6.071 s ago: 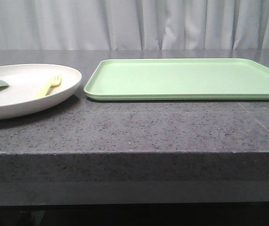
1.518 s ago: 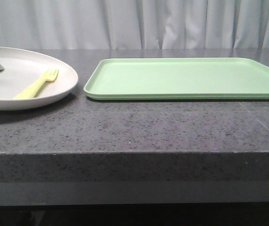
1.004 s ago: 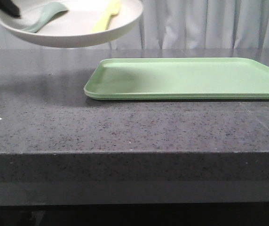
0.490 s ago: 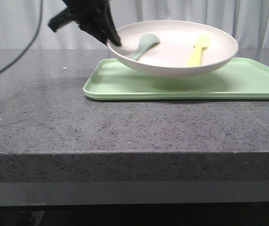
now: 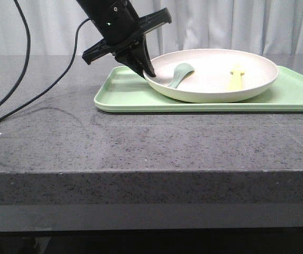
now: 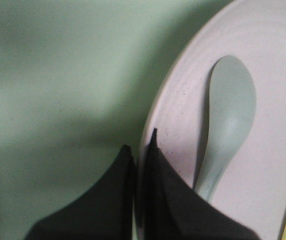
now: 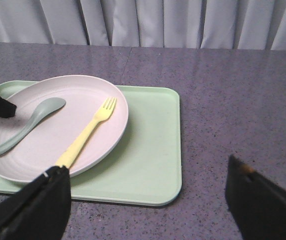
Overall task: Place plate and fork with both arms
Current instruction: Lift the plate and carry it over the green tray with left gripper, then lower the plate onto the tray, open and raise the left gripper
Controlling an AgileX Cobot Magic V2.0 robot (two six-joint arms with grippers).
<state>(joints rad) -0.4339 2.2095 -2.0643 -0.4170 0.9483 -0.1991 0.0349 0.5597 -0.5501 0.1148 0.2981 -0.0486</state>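
Left gripper (image 5: 147,74) jaws pinch the nine o'clock rim of the round cream-white plastic plate (image 5: 215,71), settling it onto the flat light-green tray (image 5: 121,95); right gripper (image 7: 143,210) jaws gape empty

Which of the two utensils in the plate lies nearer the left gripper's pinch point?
The teal-green spoon, lying just inside the cream-white plate's rim beside the left gripper. The pale-yellow plastic fork lies on the plate's far side.
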